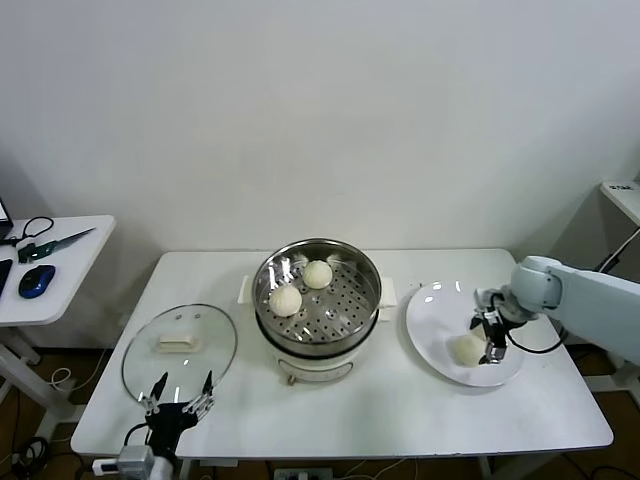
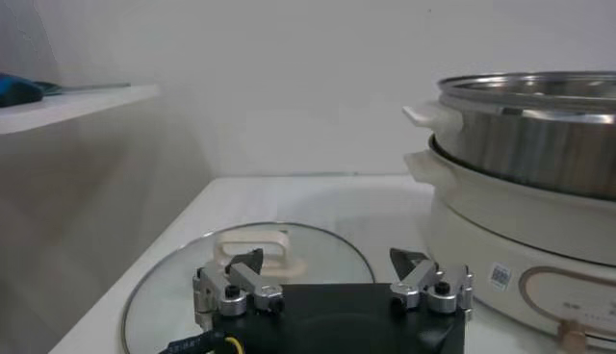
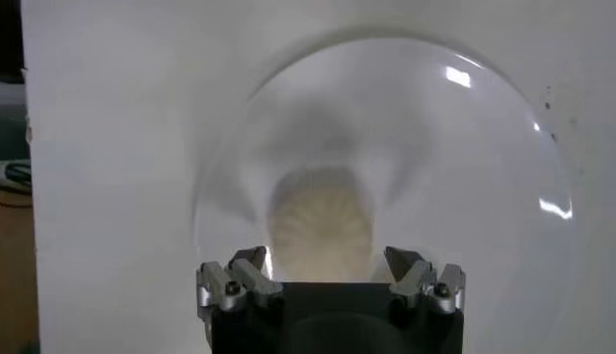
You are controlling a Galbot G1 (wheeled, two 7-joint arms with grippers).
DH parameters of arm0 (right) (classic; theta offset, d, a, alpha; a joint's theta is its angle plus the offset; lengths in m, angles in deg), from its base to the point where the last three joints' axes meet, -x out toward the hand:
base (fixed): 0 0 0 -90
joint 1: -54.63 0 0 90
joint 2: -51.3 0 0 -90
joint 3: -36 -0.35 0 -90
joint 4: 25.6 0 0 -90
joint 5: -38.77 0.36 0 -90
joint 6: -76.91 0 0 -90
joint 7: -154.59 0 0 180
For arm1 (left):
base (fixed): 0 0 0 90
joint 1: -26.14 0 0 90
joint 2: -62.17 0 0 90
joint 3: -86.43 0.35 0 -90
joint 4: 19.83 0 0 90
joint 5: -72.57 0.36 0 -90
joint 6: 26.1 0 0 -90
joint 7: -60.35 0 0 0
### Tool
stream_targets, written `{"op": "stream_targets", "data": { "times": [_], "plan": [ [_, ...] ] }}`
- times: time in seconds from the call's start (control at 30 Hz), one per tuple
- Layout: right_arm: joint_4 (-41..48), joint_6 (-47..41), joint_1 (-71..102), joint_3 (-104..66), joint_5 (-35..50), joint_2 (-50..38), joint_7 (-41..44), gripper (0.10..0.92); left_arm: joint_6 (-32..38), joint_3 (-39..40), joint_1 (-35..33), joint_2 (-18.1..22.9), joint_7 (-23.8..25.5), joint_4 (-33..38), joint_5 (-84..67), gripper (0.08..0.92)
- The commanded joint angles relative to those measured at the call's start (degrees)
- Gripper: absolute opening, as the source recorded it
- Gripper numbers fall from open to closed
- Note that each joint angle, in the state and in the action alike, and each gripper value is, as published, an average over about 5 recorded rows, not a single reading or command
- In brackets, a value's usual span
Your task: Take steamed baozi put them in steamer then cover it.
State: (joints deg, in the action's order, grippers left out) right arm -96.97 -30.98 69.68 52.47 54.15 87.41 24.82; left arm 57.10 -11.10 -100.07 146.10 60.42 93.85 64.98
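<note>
The steamer (image 1: 322, 345) stands mid-table with two baozi (image 1: 286, 299) (image 1: 318, 274) on its perforated tray. A third baozi (image 1: 466, 348) lies on the white plate (image 1: 432, 318) to the right. My right gripper (image 1: 490, 350) is down over that bun, open, with a finger on either side; in the right wrist view the bun (image 3: 320, 226) lies between the fingertips (image 3: 248, 262) on the plate (image 3: 462, 173). The glass cover (image 1: 150, 360) lies flat on the table at the left. My left gripper (image 1: 181, 392) hovers open at its near edge, facing the cover's handle (image 2: 252, 252).
The steamer's wall (image 2: 539, 144) and white side handle (image 2: 431, 113) stand close beside my left gripper (image 2: 327, 265). A side table (image 1: 60, 290) with a blue mouse (image 1: 36, 280) and cables stands left. Another shelf edge (image 1: 622, 195) is at far right.
</note>
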Motion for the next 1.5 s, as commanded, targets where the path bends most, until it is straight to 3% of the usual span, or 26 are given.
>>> {"op": "stream_targets", "data": {
  "times": [0.03,0.3,0.5,0.73,0.9,1.17,1.5],
  "plan": [
    [1.9,-0.3,4.0,-3.4,-1.2,1.4,-0.6,0.813,0.1,0.0,0.0,0.0,0.0,0.0,0.4,0.823],
    [1.4,-0.2,2.8,-3.6,-1.5,1.4,-0.4,0.69,0.1,-0.1,-0.2,0.1,-0.1,0.2,0.3,0.823],
    [0.0,3.5,-10.7,4.0,-0.4,2.0,2.7,0.666,0.1,0.0,-0.2,0.3,-0.1,0.4,0.7,0.823],
    [-0.7,20.1,-39.4,19.3,7.7,10.6,9.6,0.67,0.0,0.1,-0.6,0.3,0.0,1.1,0.9,0.823],
    [-5.2,32.4,-51.2,20.2,7.1,18.8,13.3,0.67,-0.4,0.1,-0.4,0.2,0.0,1.4,1.1,0.823],
    [-21.4,38.2,-49.8,15.1,-2.7,29.1,9.8,0.67,-0.6,-0.1,-0.3,0.1,0.0,1.3,1.0,0.823],
    [-20.3,40.5,-32.7,12.7,-17.4,35.2,4.1,0.67,-0.2,-1.3,-1.1,-0.1,-0.1,1.9,-0.2,0.823]
  ]
}}
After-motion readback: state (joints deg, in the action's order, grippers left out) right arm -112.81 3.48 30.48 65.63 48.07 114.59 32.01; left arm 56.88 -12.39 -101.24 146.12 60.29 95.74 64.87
